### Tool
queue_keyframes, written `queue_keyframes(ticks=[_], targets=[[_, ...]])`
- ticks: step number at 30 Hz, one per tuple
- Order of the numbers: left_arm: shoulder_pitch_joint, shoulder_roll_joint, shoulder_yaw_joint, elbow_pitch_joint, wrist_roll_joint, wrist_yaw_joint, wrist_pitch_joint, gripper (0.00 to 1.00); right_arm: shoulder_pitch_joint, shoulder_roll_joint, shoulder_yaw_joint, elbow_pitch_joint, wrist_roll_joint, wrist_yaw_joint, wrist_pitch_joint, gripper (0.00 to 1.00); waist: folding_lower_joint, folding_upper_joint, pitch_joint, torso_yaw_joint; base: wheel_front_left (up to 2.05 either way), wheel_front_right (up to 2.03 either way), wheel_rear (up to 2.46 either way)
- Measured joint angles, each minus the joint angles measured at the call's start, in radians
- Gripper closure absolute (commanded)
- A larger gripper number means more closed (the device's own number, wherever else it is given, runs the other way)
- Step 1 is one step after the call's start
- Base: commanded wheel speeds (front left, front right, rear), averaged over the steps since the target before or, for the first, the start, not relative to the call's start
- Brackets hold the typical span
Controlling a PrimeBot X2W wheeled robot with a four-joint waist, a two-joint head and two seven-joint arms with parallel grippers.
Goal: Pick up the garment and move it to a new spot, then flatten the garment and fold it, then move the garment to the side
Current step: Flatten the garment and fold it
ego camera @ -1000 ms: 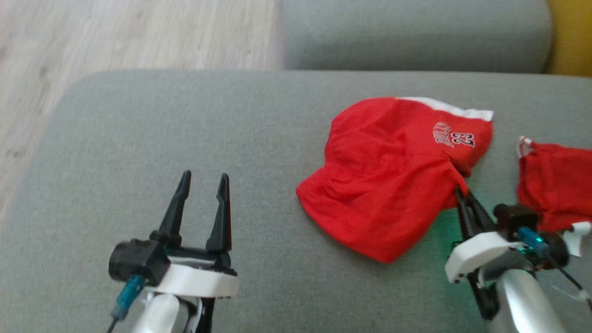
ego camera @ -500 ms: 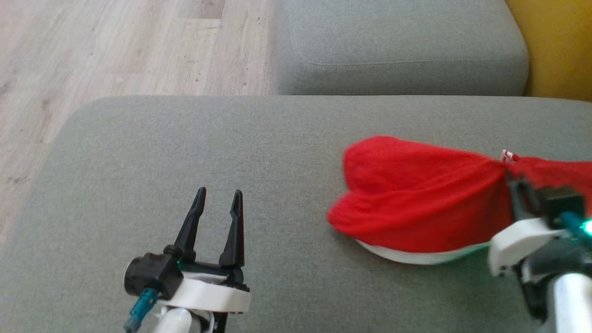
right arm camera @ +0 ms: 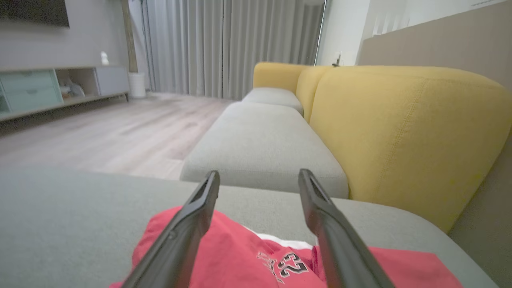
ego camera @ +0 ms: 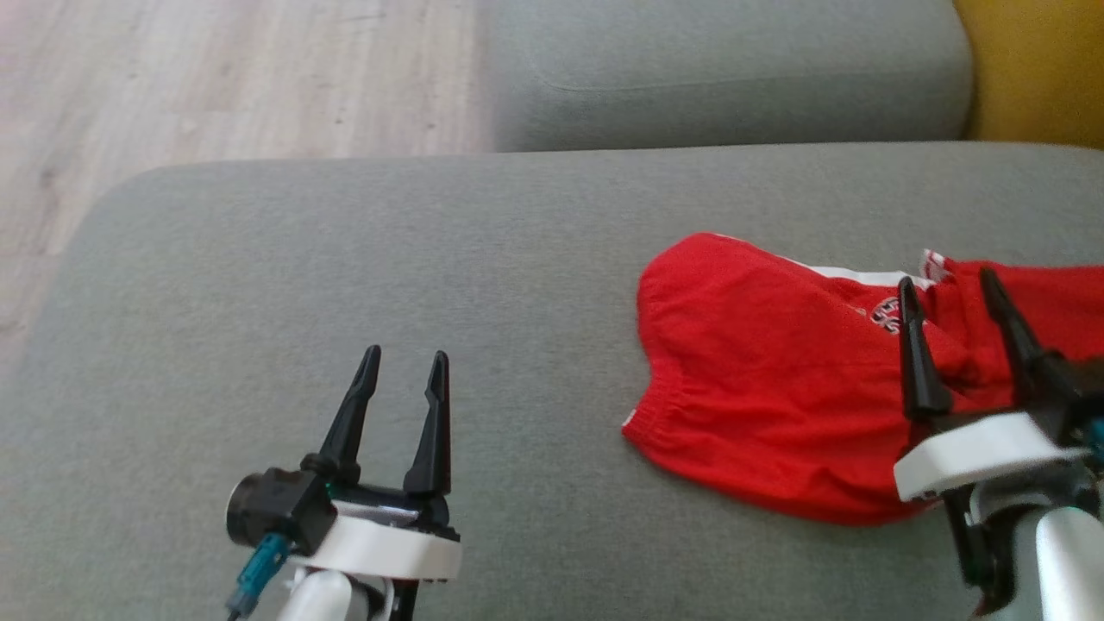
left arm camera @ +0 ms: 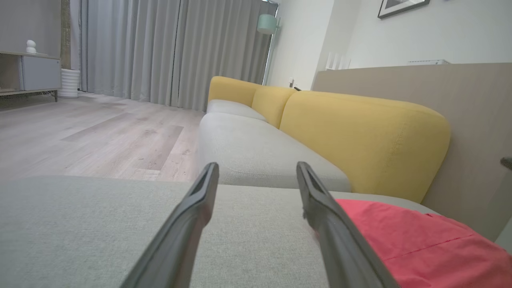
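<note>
Garment: red mesh sports shorts with white trim and a printed "23" [ego camera: 759, 388], lying rumpled on the right part of the grey fabric sofa seat cushion [ego camera: 345, 259]. A separate folded red garment beside them runs past the right edge of the head view.
Garment detail: a gathered edge faces the robot's left, and a white stripe runs along the far side. The cloth looks doubled over near the print.
Right gripper [ego camera: 945, 278]: jaws wide apart with nothing between them, fingers above the printed area. Whether they touch the cloth I cannot tell.
Left gripper [ego camera: 406, 352]: jaws wide apart and empty, over bare cushion, well apart from the shorts.
Step in hand: judged to be the start of flattening, since the shorts lie set down but creased.
How to do it well: bring the left gripper across to the gathered edge, and let the right take the opposite end.
Grip: pinch only a small bite of hem at the very edge, so that no folds are trapped underneath.
Pull: draw the two ends apart, low over the cushion, until the creases go.
Risk: thin mesh slips and bunches, and a grab into the middle would lift a hump rather than spread it.
Room: the yellow upholstered backrest [right arm camera: 400, 132] stands close on the right, so spread towards the open left side.
</note>
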Motion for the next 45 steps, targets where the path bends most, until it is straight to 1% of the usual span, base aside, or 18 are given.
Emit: queue_keyframes(ticks=[3, 6, 10, 11, 14, 16, 18, 20, 22, 23, 25, 26, 27, 30, 33, 35, 40, 45], targets=[[-0.001, 0.000, 0.002, 0.007, 0.010, -0.006, 0.000, 0.00, 0.012, 0.000, 0.023, 0.012, 0.093, 0.000, -0.100, 0.00, 0.0000, 0.0000, 0.008, -0.027, 0.00, 0.00, 0.00], [-0.002, -0.001, 0.004, 0.009, 0.012, -0.009, 0.000, 0.00, 0.077, -0.001, 0.067, 0.040, 0.169, 0.000, -0.189, 0.00, 0.0000, 0.0000, 0.017, -0.059, 0.00, 0.00, 0.00], [-0.020, -0.001, 0.003, 0.015, 0.016, -0.023, 0.000, 0.00, 0.150, 0.000, 0.120, 0.077, 0.197, 0.000, -0.272, 0.00, 0.0000, 0.0000, 0.033, -0.110, 0.00, 0.00, 0.00], [-0.030, -0.001, 0.001, 0.020, 0.018, -0.024, 0.000, 0.00, 0.146, 0.000, 0.120, 0.081, 0.203, 0.000, -0.283, 0.00, 0.0000, 0.0000, 0.037, -0.125, 0.00, 0.00, 0.00], [-0.070, 0.002, -0.016, 0.039, 0.025, -0.052, 0.015, 0.00, 0.114, 0.000, 0.114, 0.083, 0.212, 0.000, -0.302, 0.00, 0.0000, 0.0000, 0.051, -0.169, 0.00, 0.00, 0.00], [-0.113, 0.002, -0.037, 0.053, 0.004, -0.072, 0.063, 0.00, 0.089, 0.000, 0.105, 0.083, 0.212, 0.000, -0.305, 0.00, 0.0000, 0.0000, 0.062, -0.196, 0.00, 0.00, 0.00], [-0.181, 0.011, -0.075, 0.078, -0.018, -0.090, 0.150, 0.00, 0.068, 0.000, 0.094, 0.084, 0.212, 0.000, -0.311, 0.00, 0.0001, 0.0000, 0.076, -0.218, 0.00, 0.00, 0.00], [-0.267, 0.010, -0.095, 0.107, -0.090, -0.103, 0.256, 0.00, 0.050, -0.001, 0.085, 0.088, 0.212, 0.000, -0.314, 0.00, 0.0001, 0.0000, 0.091, -0.238, 0.00, 0.00, 0.00], [-0.360, 0.013, -0.098, 0.141, -0.184, -0.103, 0.373, 0.00, 0.034, -0.001, 0.082, 0.092, 0.216, 0.000, -0.319, 0.00, 0.0001, 0.0000, 0.107, -0.255, 0.00, 0.00, 0.00], [-0.406, 0.021, -0.100, 0.161, -0.213, -0.103, 0.428, 0.00, 0.025, -0.001, 0.083, 0.094, 0.223, 0.000, -0.323, 0.00, 0.0001, 0.0000, 0.114, -0.264, 0.00, 0.00, 0.00], [-0.487, 0.044, -0.111, 0.214, -0.273, -0.103, 0.560, 0.00, 0.008, -0.001, 0.087, 0.099, 0.232, 0.000, -0.324, 0.00, 0.0002, 0.0000, 0.127, -0.282, 0.00, 0.00, 0.00], [-0.515, 0.061, -0.135, 0.234, -0.303, -0.103, 0.622, 0.00, 0.000, -0.001, 0.093, 0.103, 0.232, 0.000, -0.325, 0.00, 0.0002, 0.0000, 0.131, -0.292, 0.00, 0.00, 0.00], [-0.535, 0.080, -0.159, 0.247, -0.329, -0.104, 0.671, 0.00, -0.007, -0.001, 0.099, 0.107, 0.237, 0.000, -0.332, 0.00, 0.0002, 0.0000, 0.136, -0.303, 0.00, 0.00, 0.00], [-0.556, 0.100, -0.174, 0.302, -0.406, -0.103, 0.768, 0.00, -0.011, -0.001, 0.115, 0.114, 0.253, 0.000, -0.338, 0.00, 0.0001, 0.0000, 0.147, -0.332, 0.00, 0.00, 0.00], [-0.557, 0.114, -0.178, 0.368, -0.461, -0.103, 0.837, 0.00, -0.012, -0.001, 0.131, 0.122, 0.264, 0.000, -0.341, 0.00, 0.0001, 0.0000, 0.157, -0.361, 0.00, 0.00, 0.00], [-0.559, 0.122, -0.185, 0.400, -0.474, -0.103, 0.859, 0.00, -0.013, -0.001, 0.141, 0.127, 0.264, 0.000, -0.343, 0.00, 0.0001, 0.0000, 0.163, -0.379, 0.00, 0.00, 0.00], [-0.570, 0.130, -0.194, 0.458, -0.481, -0.103, 0.863, 0.00, -0.024, -0.001, 0.152, 0.126, 0.274, 0.000, -0.344, 0.00, 0.0000, 0.0000, 0.180, -0.422, 0.00, 0.00, 0.00], [-0.572, 0.136, -0.225, 0.464, -0.515, -0.103, 0.867, 0.00, -0.023, -0.001, 0.158, 0.115, 0.283, 0.000, -0.344, 0.00, 0.0000, 0.0000, 0.202, -0.458, 0.00, 0.00, 0.00]])
